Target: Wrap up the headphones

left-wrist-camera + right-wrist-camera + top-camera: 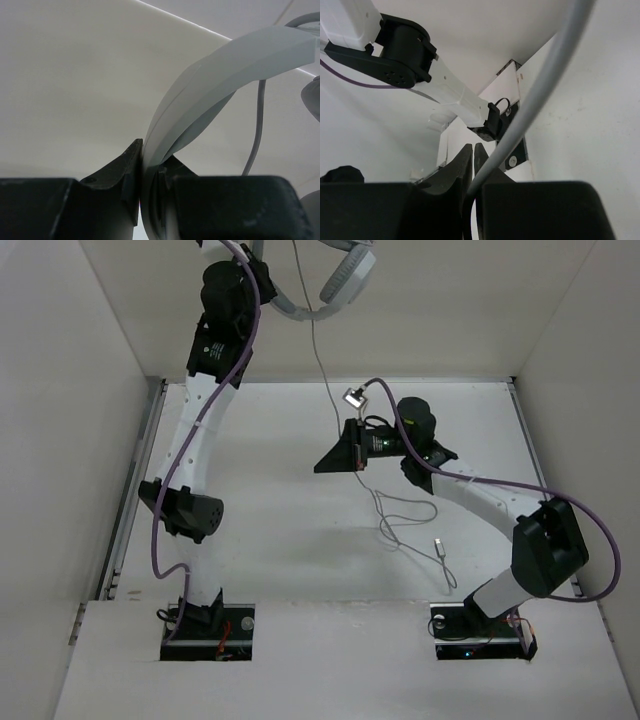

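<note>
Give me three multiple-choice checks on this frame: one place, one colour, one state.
1. Where is the loose end of the headphone cable?
A. Lying on the table
B. Hanging in mid-air
C. Shut in a drawer

2. What colour are the arm cables?
A. Yellow
B. Purple
C. Green

3. What is the left hand doing?
A. Open, holding nothing
B. Shut on nothing
C. Shut on the headband

Answers:
1. A: the top view shows the end flat on the table, below the loose loops.
2. B: purple lines run along both arms.
3. C: the left wrist view shows the grey band pinched between the fingers.
</note>
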Available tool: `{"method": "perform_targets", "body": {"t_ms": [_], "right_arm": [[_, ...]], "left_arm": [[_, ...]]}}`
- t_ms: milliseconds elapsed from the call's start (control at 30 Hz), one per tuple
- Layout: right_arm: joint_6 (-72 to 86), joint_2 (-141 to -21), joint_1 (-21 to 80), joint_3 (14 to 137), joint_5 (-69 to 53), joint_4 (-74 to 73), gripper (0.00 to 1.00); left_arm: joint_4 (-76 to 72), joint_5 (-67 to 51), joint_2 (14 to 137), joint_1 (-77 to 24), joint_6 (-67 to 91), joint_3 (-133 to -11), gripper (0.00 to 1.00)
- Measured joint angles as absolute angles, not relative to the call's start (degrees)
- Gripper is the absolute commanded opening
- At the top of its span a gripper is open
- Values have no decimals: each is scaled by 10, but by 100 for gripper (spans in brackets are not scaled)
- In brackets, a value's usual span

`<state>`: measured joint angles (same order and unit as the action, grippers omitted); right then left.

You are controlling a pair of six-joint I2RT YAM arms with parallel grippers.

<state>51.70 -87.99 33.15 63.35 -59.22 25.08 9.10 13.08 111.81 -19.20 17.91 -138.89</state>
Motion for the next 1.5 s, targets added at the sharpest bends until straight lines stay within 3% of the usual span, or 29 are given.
{"method": "perform_targets", "body": {"t_ms": [200,467,867,1167,1500], "right_arm": [[427,-893,343,729,-596,124,10],[226,-902,338,907,-563,-121,12],[-185,-908,327,1111,-303,-455,9],[-418,-900,323,1078,-39,-470,5],[-546,-880,275,940,126,-263,5]], "left_arm": [[70,185,1119,-211,129,-1367,0],[23,242,1119,-252,39,-1228,0],[-11,259,1110,-313,-60,-1068,0],[35,215,1060,-349,-88,-979,0],[132,100,987,-364,-64,-972,0]]}}
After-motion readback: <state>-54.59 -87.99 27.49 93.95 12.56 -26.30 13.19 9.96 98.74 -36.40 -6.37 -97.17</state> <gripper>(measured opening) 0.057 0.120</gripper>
